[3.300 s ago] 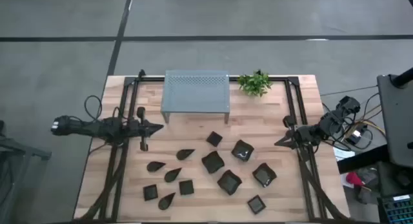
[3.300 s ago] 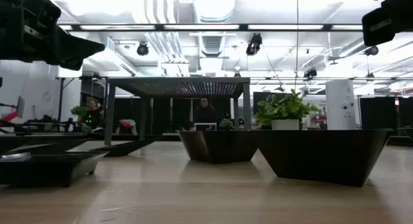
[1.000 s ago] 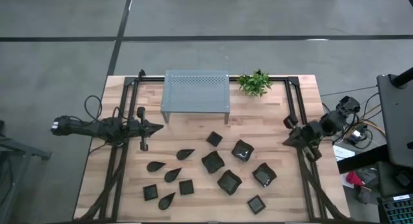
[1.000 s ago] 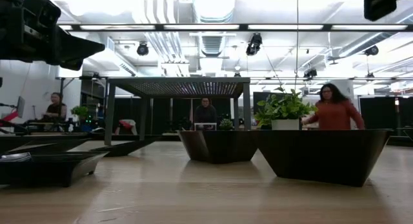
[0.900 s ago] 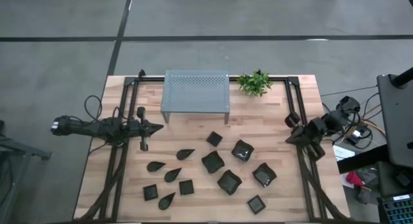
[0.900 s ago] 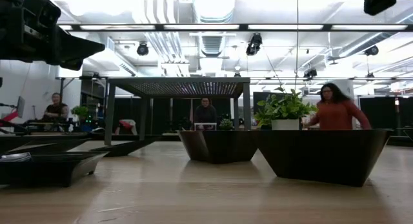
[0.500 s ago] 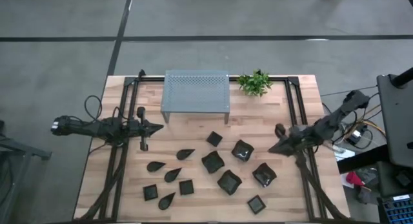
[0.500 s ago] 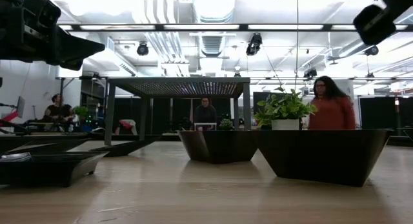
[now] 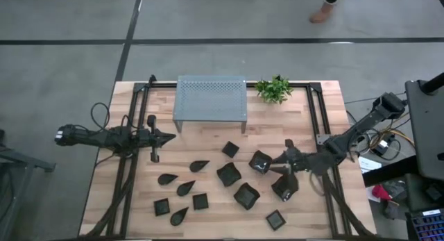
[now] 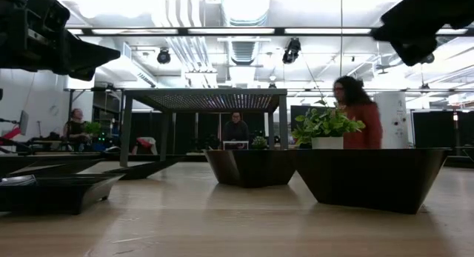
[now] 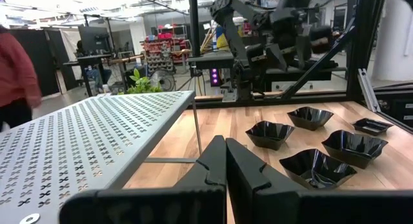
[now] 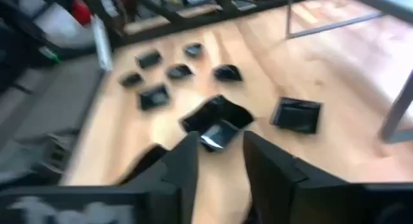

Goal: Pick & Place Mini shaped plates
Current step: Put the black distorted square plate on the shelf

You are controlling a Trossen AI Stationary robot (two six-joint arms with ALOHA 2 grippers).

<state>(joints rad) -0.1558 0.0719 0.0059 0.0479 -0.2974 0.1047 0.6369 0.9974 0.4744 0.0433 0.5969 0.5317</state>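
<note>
My right gripper [image 9: 284, 160]: swung in from the table's right edge, fingers now spread, empty, hovering beside a wavy square plate [image 9: 261, 162].
Meaning: first pick is about to start, I judge.
My left gripper [image 9: 154, 137]: closed, parked at left.
Mini shaped plates: twelve on the table [image 9: 132, 199]; four wavy squares, four small squares, four leaf shapes.
Shelf [image 9: 211, 98]: one, bare.
Plant [image 9: 274, 89]: one.

No legible text, labels, brands or numbers in any view. Checked the perforated shelf [image 9: 211, 98], the black dishes [image 9: 228, 174], the wooden worktop [image 9: 208, 140] and both arms: all unmarked (background screens and shelving in the room are too small and blurred to make out any lettering)
</note>
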